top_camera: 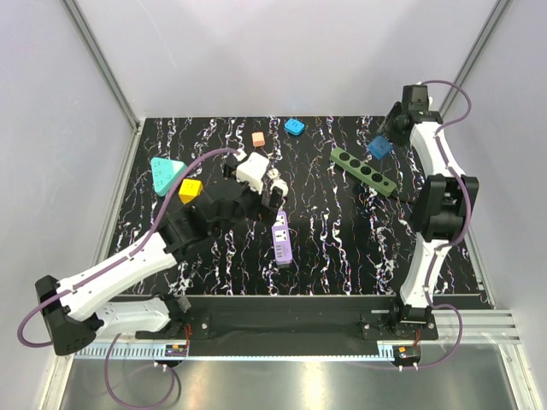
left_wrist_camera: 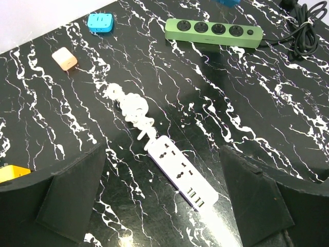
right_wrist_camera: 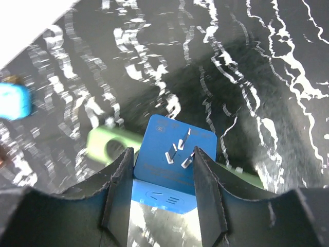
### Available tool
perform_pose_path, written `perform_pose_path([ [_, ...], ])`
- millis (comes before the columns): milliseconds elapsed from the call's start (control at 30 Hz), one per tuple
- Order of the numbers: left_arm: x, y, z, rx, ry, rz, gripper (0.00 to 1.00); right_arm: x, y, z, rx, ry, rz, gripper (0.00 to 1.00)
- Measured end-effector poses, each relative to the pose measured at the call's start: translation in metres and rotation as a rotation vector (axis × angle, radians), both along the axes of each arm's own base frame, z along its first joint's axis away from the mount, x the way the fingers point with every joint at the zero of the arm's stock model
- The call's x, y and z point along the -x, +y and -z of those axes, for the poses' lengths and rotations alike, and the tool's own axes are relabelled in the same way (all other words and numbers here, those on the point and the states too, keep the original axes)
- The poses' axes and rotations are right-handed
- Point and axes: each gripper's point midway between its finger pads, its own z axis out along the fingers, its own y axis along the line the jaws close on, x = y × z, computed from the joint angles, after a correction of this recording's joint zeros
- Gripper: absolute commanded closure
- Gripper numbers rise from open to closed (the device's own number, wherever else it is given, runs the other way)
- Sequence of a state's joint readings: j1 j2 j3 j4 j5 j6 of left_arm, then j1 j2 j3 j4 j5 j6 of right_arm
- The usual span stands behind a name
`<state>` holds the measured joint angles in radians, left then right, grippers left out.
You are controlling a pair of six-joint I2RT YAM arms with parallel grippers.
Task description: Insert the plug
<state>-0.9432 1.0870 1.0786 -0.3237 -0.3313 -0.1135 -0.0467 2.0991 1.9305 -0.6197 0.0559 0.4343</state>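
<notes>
My right gripper [right_wrist_camera: 160, 172] is shut on a blue square plug [right_wrist_camera: 172, 159] with three metal prongs pointing back toward the wrist. In the top view the plug [top_camera: 379, 148] hangs just above the green power strip [top_camera: 363, 170] at the back right. The green strip also shows blurred under the plug in the right wrist view [right_wrist_camera: 108, 144] and lies far off in the left wrist view [left_wrist_camera: 213, 32]. My left gripper [left_wrist_camera: 162, 190] is open and empty, hovering over a white and purple power strip [left_wrist_camera: 182, 172] at the table's middle [top_camera: 281, 239].
A second blue plug [top_camera: 295, 126] and an orange block [top_camera: 258, 138] lie at the back. A teal triangle [top_camera: 166, 173] and a yellow block [top_camera: 190, 190] lie at the left. The white strip's coiled cord [left_wrist_camera: 134, 110] lies beside it. A black cable [left_wrist_camera: 303, 31] trails off the green strip.
</notes>
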Motion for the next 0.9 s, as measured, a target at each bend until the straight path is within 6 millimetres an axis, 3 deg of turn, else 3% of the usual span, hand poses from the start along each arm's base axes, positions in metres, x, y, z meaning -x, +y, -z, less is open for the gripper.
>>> perform_pose_path([
  [133, -0.004, -0.005, 0.006, -0.005, 0.058, -0.003, 0.05, 0.021, 0.029, -0.032, -0.044, -0.046, -0.081, 0.93],
  [233, -0.017, -0.009, 0.004, 0.058, 0.138, 0.010, 0.04, 0.049, 0.071, -0.047, -0.074, -0.059, -0.187, 0.93],
  [433, -0.056, 0.003, -0.002, 0.260, 0.323, 0.042, 0.02, 0.136, 0.186, -0.062, -0.138, -0.046, -0.494, 0.93],
  [533, -0.053, -0.012, 0.005, 0.291, 0.400, 0.138, 0.01, 0.178, 0.220, -0.075, -0.174, -0.065, -0.607, 0.94],
  [700, -0.035, -0.036, 0.020, 0.300, 0.505, 0.291, 0.01, 0.224, 0.226, -0.100, -0.242, -0.128, -0.657, 0.94],
  [900, -0.020, -0.059, 0.017, 0.333, 0.507, 0.426, 0.01, 0.251, 0.231, -0.118, -0.318, -0.185, -0.691, 0.95],
])
